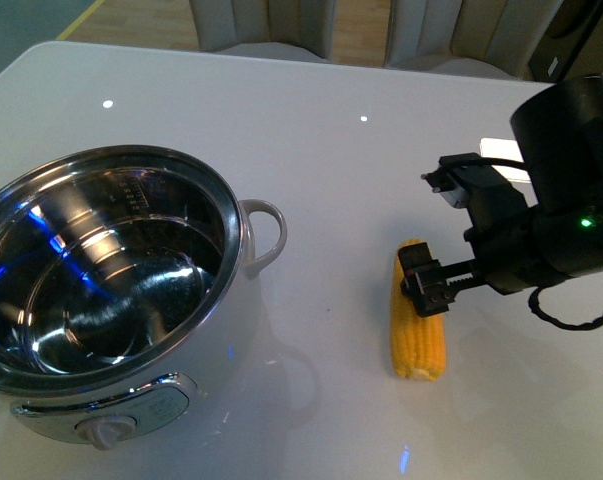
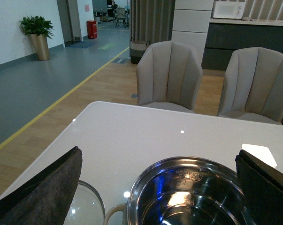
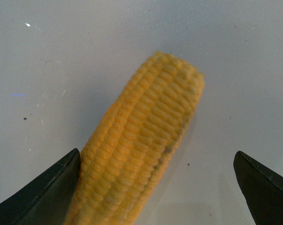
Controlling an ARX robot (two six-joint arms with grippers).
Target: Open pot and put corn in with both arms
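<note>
Light: even and overhead, with small bright dots reflected on the glossy table.
Glare: blue and white streaks inside the pot.
Shadows: faint and soft beside the corn.
Focus: kernels sharp, dark lower corners of both wrist views soft.

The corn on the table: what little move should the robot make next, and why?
Probably lower the right tool a little and shut it on the corn. The pot already stands open, the corn lies flat on the table beside it, and the right wrist view shows the open fingers on either side of it, not yet gripping.
</note>
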